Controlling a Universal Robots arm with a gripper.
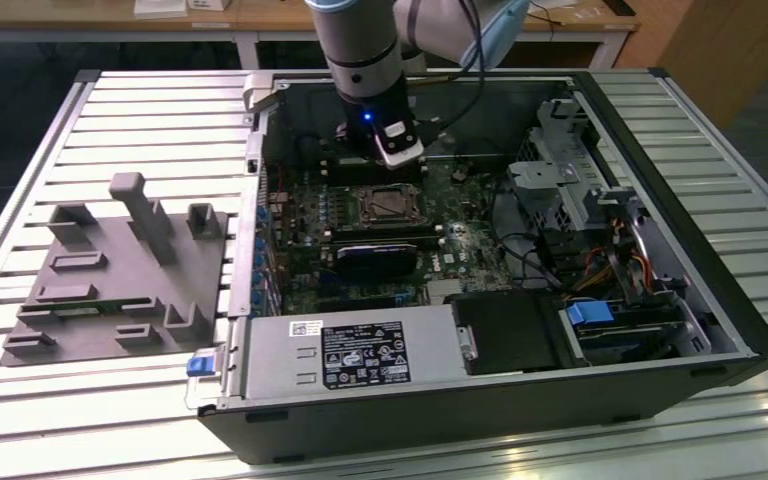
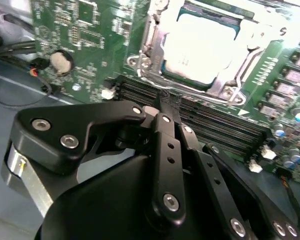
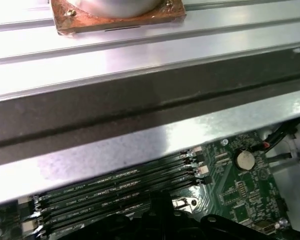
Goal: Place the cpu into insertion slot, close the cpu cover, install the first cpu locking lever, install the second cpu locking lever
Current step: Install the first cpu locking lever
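Note:
The cpu (image 2: 197, 47), a square chip with a pale silvery top, lies in the insertion slot (image 1: 387, 205) on the green motherboard inside the open computer case. The silvery cpu cover (image 2: 155, 37) lies flat around the chip, which shows through its window. I cannot tell how the locking levers stand. My black gripper (image 2: 162, 106) hovers over the long black memory slots (image 2: 210, 120) just beside the socket, its fingers closed together on nothing. In the exterior view the gripper (image 1: 398, 158) hangs above the socket's far side.
Case walls (image 1: 257, 200) enclose the board. A black block (image 1: 377, 258) sits in front of the socket, a power supply (image 1: 344, 355) nearer, drive bays and cables (image 1: 571, 200) at the exterior view's right. A grey fixture (image 1: 117, 270) stands on the slatted table. A coin battery (image 3: 245, 159) is on the board.

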